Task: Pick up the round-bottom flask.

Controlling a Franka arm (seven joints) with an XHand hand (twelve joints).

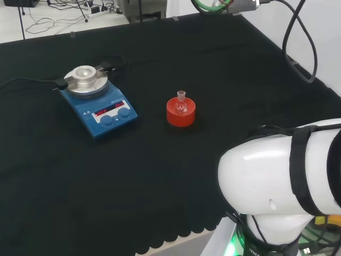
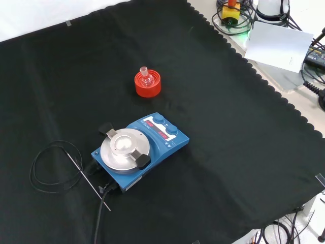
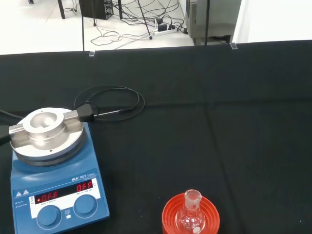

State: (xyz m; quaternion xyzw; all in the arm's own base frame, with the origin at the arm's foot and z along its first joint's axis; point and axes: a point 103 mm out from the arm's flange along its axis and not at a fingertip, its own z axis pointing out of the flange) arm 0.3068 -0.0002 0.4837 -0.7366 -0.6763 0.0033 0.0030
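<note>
Arm: white links (image 1: 277,186) bulk at the head view's lower right | black strap around one link

Two red lit displays (image 3: 48,197) set side by side on the front panel of the blue hotplate stirrer (image 3: 19,178), one above each round knob (image 3: 49,216). A line of small white print between and above the displays, a small white warning sign at the panel's corner, tiny white marks by the knobs. In the head and front views, too small to make out
</note>
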